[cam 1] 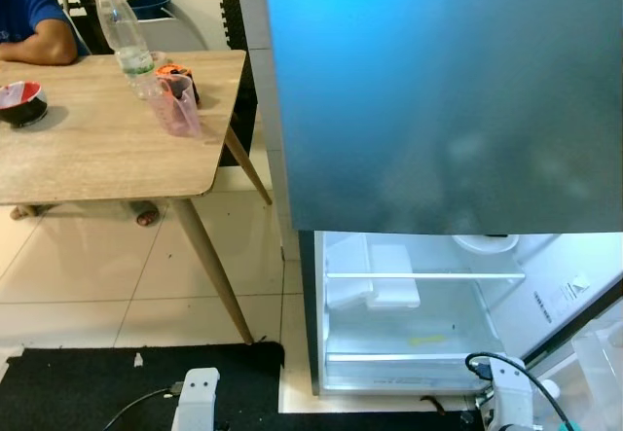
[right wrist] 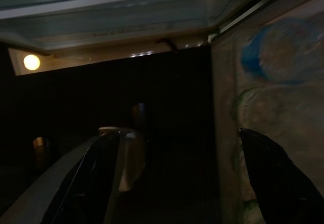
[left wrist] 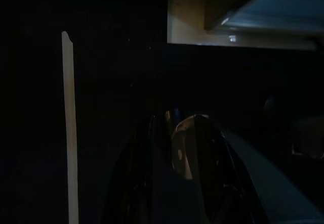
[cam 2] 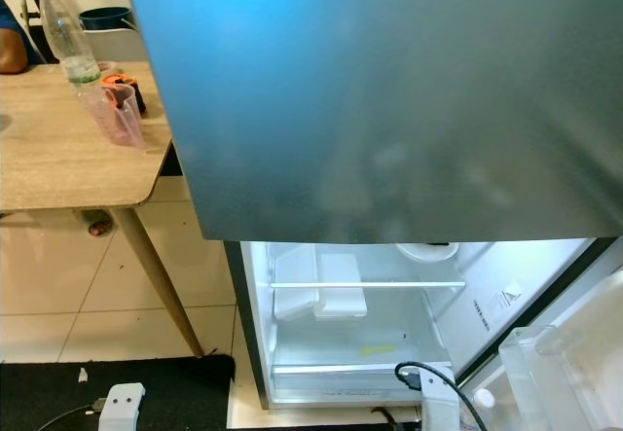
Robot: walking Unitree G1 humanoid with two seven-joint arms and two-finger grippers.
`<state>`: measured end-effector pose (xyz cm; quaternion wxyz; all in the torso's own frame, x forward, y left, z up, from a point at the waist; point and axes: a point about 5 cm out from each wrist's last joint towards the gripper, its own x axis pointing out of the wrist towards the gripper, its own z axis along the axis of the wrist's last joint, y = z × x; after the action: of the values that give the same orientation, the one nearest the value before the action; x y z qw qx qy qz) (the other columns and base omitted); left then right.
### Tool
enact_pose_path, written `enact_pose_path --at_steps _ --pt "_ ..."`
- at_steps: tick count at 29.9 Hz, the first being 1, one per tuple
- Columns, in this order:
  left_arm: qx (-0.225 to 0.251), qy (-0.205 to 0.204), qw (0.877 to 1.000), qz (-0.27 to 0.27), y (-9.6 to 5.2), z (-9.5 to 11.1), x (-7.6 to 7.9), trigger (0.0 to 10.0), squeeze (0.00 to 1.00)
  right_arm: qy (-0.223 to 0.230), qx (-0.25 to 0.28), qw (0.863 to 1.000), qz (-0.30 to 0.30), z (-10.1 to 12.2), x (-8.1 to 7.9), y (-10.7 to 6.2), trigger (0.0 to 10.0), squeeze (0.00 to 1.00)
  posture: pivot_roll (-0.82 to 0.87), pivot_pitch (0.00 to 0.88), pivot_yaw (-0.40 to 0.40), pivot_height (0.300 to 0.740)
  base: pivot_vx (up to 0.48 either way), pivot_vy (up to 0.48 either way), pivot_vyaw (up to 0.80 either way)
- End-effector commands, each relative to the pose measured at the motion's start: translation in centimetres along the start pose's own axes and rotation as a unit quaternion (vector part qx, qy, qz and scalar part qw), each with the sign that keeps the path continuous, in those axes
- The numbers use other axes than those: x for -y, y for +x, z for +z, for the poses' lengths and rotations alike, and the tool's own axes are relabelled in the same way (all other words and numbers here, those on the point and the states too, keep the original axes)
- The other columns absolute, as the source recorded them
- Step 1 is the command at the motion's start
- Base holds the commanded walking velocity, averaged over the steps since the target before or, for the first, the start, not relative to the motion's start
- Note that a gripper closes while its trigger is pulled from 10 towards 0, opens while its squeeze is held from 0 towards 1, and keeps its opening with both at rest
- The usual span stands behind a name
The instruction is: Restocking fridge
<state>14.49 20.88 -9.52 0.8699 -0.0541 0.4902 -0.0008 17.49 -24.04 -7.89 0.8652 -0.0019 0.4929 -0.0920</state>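
Fridge (cam 1: 438, 90): tall, smooth grey-blue upper door shut; its lower edge overhangs the lit lower compartment (cam 1: 409, 324), which stands open.
Compartment interior: white plastic walls, a glass shelf (cam 1: 423, 276) with a pale front rim, a white tray-like box (cam 1: 394, 277) lying across it, a clear drawer front below.
Lower door (cam 2: 574, 353): swung out to the robot's right, translucent door bin at its inner face.
Table (cam 1: 97, 149): light wood-grain top with a rounded corner, slanted tapered legs, standing to the fridge's left with a narrow gap between its corner and the fridge side.
On table: clear plastic water bottle (cam 1: 122, 27) upright, a pinkish clear measuring cup (cam 1: 178, 105) beside it, a dark bowl (cam 1: 21, 102) near the far edge.
Person: an arm in a blue sleeve (cam 1: 29, 22) resting on the table.
Floor: glossy cream tiles, open stretch under and beside the table; black mat (cam 1: 127, 377) at the robot's feet.
Left claw (left wrist: 174, 173): dark view, fingers partly open.
Right claw (right wrist: 177, 178): fingers spread wide, gripping nothing, below the fridge's bottom edge.
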Motion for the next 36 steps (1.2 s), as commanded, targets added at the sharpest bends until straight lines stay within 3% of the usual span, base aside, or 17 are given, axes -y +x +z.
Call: enact_pose_path --at_steps 1,22,36 --pt "-0.001 -0.005 1.0 -0.004 0.1 -0.1 0.6 10.0 0.0 0.004 -0.005 1.0 -0.002 -0.2 -0.1 0.0 10.0 0.0 0.06 0.0 -0.016 0.74 0.0 0.0 0.0" --pt "-0.01 -0.008 1.0 -0.023 0.2 -0.7 1.5 10.0 0.0 -0.019 -0.016 0.999 -0.023 -0.7 0.9 -0.1 10.0 0.0 0.05 0.0 -0.028 0.74 0.0 0.0 0.0" --pt "-0.013 0.005 1.0 -0.025 0.1 -0.6 1.0 10.0 0.0 -0.014 -0.021 0.999 -0.033 -1.1 1.4 -0.2 10.0 0.0 0.05 0.0 -0.011 0.74 0.0 0.0 0.0"
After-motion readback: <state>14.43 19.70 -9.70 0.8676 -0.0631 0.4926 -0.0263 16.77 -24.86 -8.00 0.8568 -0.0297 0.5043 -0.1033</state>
